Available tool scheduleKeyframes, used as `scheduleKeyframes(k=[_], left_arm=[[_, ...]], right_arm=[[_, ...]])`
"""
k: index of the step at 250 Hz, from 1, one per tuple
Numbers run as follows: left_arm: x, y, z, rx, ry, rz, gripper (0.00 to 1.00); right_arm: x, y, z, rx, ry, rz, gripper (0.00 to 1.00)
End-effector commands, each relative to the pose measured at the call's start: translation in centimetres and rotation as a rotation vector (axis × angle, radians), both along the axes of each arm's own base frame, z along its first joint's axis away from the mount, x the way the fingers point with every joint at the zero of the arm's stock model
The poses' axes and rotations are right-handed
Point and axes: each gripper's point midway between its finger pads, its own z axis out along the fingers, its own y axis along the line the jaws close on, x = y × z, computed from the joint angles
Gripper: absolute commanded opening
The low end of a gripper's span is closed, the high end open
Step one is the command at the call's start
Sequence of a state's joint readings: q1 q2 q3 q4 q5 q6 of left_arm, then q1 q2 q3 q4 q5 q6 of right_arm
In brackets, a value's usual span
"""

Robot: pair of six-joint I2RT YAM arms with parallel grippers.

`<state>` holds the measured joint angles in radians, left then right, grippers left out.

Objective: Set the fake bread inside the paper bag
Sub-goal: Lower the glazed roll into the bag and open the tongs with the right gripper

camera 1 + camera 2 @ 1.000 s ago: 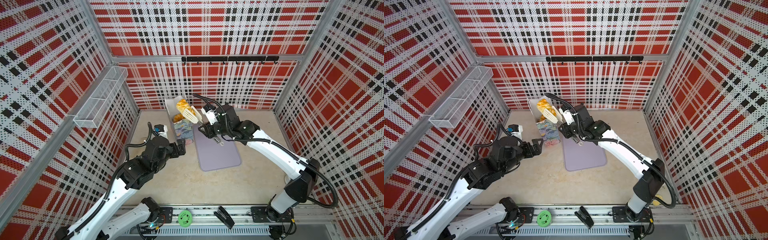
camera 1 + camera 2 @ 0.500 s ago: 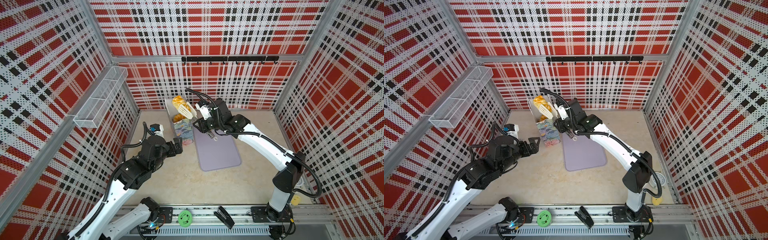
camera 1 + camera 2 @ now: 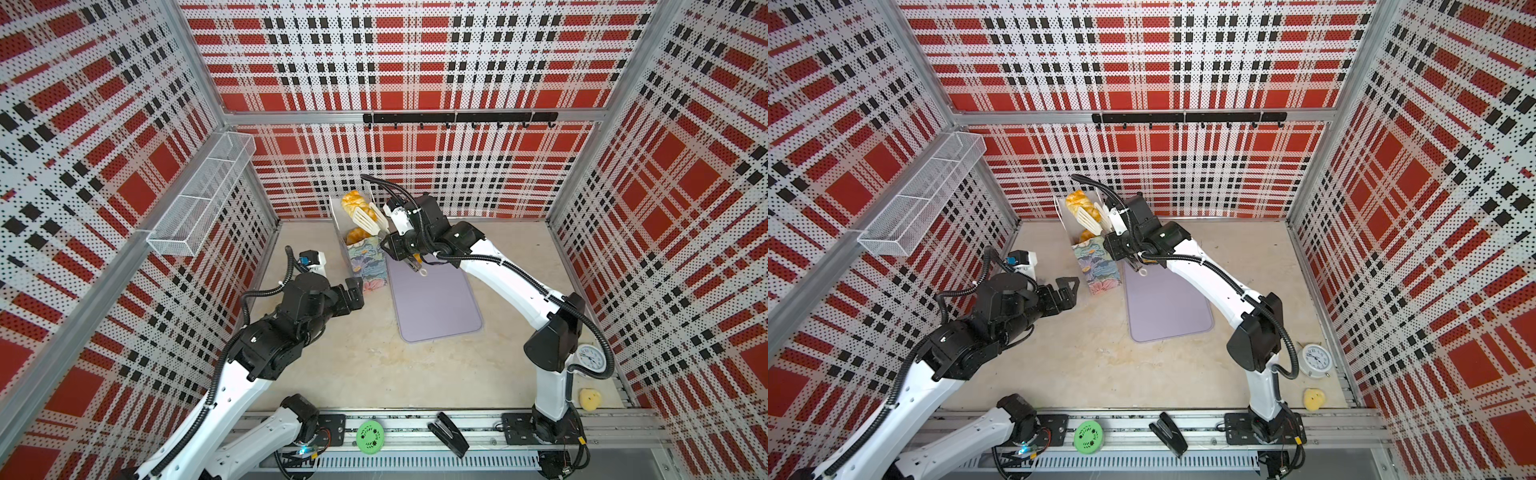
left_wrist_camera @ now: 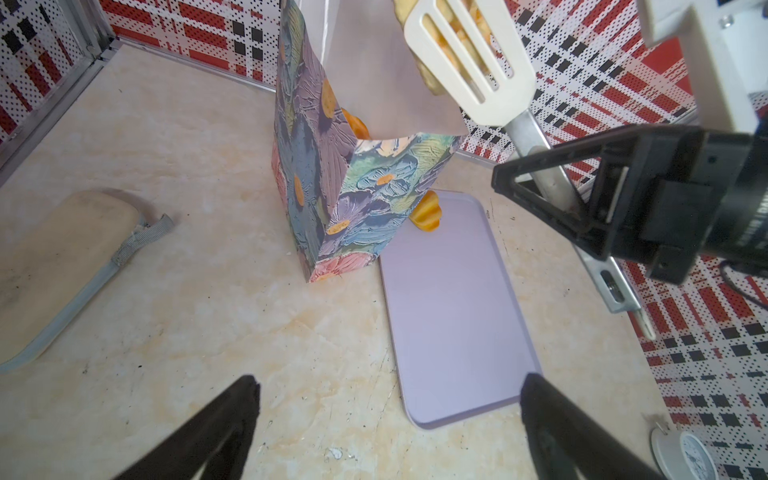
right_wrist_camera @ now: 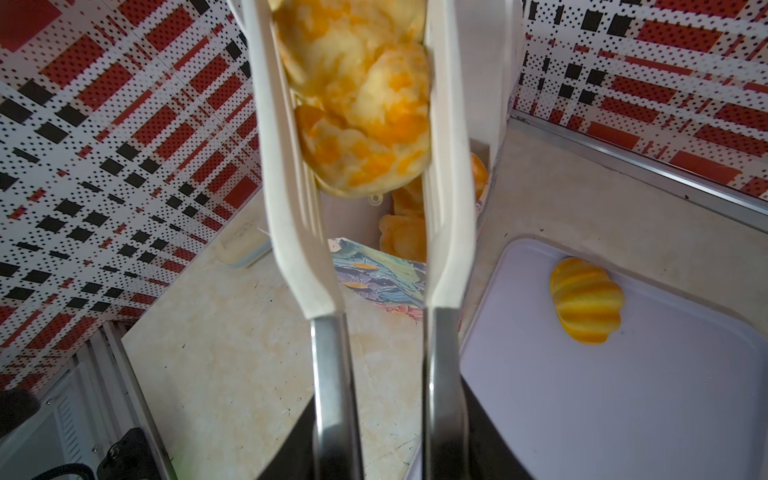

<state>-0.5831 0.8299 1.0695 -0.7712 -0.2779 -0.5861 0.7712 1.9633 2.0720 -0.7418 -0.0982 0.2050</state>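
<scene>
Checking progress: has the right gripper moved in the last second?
Yes. The right gripper has swung off the purple mat's far end toward the paper bag, bringing the tongs and braided roll over its mouth.

Beige marbled tabletop [image 3: 374,365]: the paper bag [image 3: 368,266] stands just ahead of the left gripper [image 4: 390,382]. A lilac tray [image 3: 436,307] lies beneath the right gripper [image 3: 397,249]. A beige strapped pouch [image 4: 62,257] sits near the left gripper, away from the tray. A white clock [image 3: 592,358] and a yellow lump [image 3: 590,399] lie well behind the right gripper.

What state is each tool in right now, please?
Left tool: open, empty.
Right tool: closed on the tongs, which pinch a fake bread piece over the paper bag.
</scene>
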Motion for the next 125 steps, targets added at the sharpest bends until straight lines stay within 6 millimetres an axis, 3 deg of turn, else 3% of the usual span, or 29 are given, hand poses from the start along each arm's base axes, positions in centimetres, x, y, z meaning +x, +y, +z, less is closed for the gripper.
scheduleKeyframes(k=[1, 125], left_arm=[[0.1, 0.0, -0.6, 0.003, 0.019, 0.002, 0.99], [0.2, -0.5, -0.9, 0.000, 0.034, -0.015, 0.99]], right_arm=[[0.7, 0.7, 2.0, 0.028, -0.060, -0.005, 0.43], [1.3, 0.1, 2.9, -0.018, -0.105, -0.020, 0.62]])
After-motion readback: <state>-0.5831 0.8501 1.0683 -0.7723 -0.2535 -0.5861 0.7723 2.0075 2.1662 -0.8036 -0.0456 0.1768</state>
